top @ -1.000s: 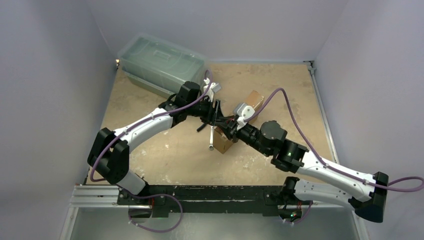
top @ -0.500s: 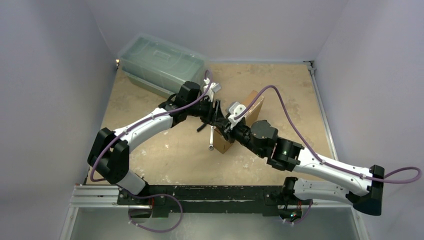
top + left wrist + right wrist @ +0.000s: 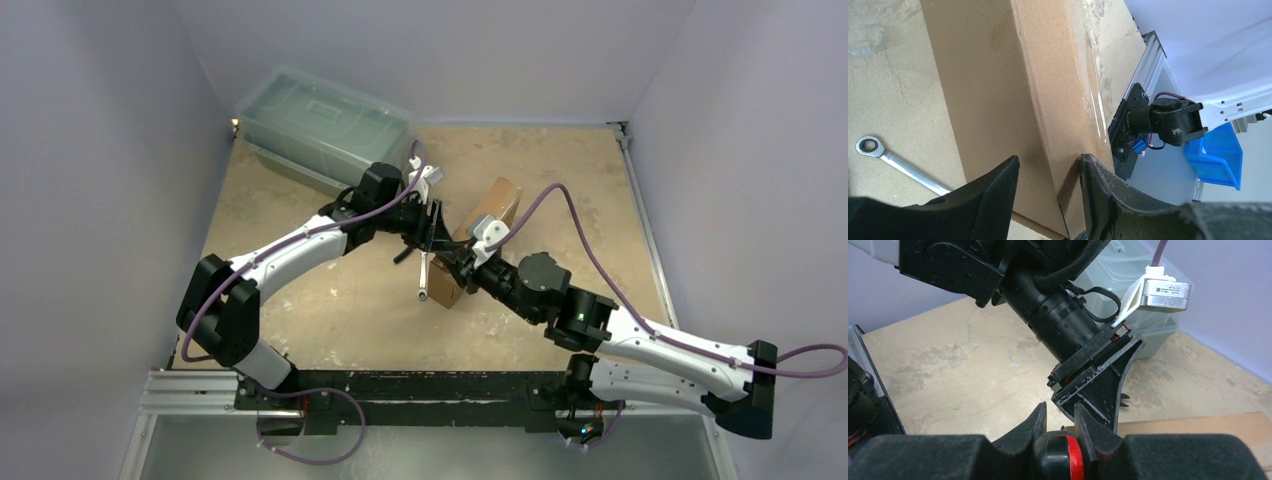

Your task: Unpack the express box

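In the top view the two wrists cover the middle of the box (image 3: 503, 198); only its far and near ends show. The far end of the wrench (image 3: 424, 280) is hidden under the left gripper (image 3: 432, 228). In the right wrist view the right gripper (image 3: 1060, 412) pinches a red-and-black object (image 3: 1064, 452) that the bottom edge cuts off, so its kind cannot be told. There the box shows only as a strip at lower right.

Soft, even light; faint glare streak along the express box (image 3: 1018, 100).

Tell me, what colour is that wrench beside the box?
Shiny silver wrench; the left wrist view shows it best.
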Robot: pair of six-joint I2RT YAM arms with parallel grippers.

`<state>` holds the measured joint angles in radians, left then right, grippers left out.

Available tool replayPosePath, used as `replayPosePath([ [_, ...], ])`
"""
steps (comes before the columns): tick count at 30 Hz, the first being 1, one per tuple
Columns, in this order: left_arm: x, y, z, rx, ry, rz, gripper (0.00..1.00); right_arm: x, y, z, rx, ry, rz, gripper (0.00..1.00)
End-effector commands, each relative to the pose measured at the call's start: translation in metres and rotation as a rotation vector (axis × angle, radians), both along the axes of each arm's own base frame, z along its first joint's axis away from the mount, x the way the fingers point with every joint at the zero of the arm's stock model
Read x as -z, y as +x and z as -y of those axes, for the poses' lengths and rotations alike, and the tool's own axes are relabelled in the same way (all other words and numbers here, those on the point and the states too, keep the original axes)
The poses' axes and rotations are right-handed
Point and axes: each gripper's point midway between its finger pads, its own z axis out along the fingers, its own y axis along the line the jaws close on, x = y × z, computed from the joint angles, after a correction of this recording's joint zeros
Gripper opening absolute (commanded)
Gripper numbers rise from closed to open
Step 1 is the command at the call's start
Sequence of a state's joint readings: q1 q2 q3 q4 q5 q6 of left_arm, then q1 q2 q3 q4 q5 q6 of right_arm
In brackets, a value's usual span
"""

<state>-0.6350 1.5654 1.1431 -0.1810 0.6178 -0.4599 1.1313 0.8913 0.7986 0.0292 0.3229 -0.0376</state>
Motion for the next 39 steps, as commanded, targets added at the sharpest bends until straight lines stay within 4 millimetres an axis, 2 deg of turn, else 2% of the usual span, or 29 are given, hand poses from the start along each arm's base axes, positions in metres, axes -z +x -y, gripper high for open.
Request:
replayPosePath([
  [1, 0.036, 0.010, -0.016, -0.053, 0.137, -0.007, 0.46, 0.005, -0.009, 0.008, -0.024, 0.023, 0.014, 0.00],
  [3, 0.035, 0.011, -0.016, -0.056, 0.139, -0.002, 0.46, -0.001, -0.013, 0.017, -0.024, 0.054, 0.027, 0.00],
  [5, 0.035, 0.011, -0.017, -0.058, 0.139, -0.002, 0.46, 0.003, -0.014, 0.019, -0.023, 0.052, 0.026, 0.00],
  [9, 0.030, 0.011, -0.017, -0.058, 0.134, 0.011, 0.47, 0.022, -0.009, 0.010, -0.019, 0.013, 0.006, 0.00],
  [12, 0.015, 0.017, -0.024, -0.081, 0.127, 0.060, 0.58, 0.020, -0.007, 0.007, -0.012, 0.032, 0.014, 0.00],
  [17, -0.037, 0.039, -0.066, -0.292, 0.086, 0.197, 0.74, 0.015, 0.000, 0.010, 0.039, 0.061, 0.001, 0.00],
  [19, -0.048, 0.040, -0.090, -0.404, 0.087, 0.239, 0.80, 0.015, 0.004, 0.014, 0.084, 0.083, -0.024, 0.00],
  [22, -0.049, 0.032, -0.121, -0.543, 0.077, 0.247, 0.82, 0.012, 0.006, 0.020, 0.126, 0.126, -0.043, 0.00],
  [26, -0.046, 0.007, -0.134, -0.582, -0.012, 0.271, 0.82, 0.013, 0.009, 0.027, 0.171, 0.168, -0.071, 0.00],
  [28, -0.046, -0.003, -0.133, -0.572, -0.082, 0.284, 0.81, 0.015, 0.011, 0.029, 0.193, 0.179, -0.080, 0.00],
  [30, -0.044, -0.014, -0.123, -0.532, -0.169, 0.289, 0.77, 0.017, 0.012, 0.029, 0.205, 0.182, -0.089, 0.00],
  [31, -0.038, -0.020, -0.116, -0.509, -0.184, 0.275, 0.75, 0.017, 0.014, 0.029, 0.217, 0.184, -0.092, 0.00],
  [33, -0.026, -0.033, -0.099, -0.467, -0.160, 0.288, 0.73, 0.015, 0.016, 0.030, 0.233, 0.193, -0.094, 0.00],
  [35, -0.025, -0.051, -0.079, -0.433, -0.155, 0.348, 0.73, 0.012, 0.018, 0.031, 0.245, 0.196, -0.092, 0.00],
  [39, -0.010, -0.073, -0.060, -0.445, -0.163, 0.460, 0.73, 0.008, 0.017, 0.030, 0.239, 0.205, -0.092, 0.00],
])
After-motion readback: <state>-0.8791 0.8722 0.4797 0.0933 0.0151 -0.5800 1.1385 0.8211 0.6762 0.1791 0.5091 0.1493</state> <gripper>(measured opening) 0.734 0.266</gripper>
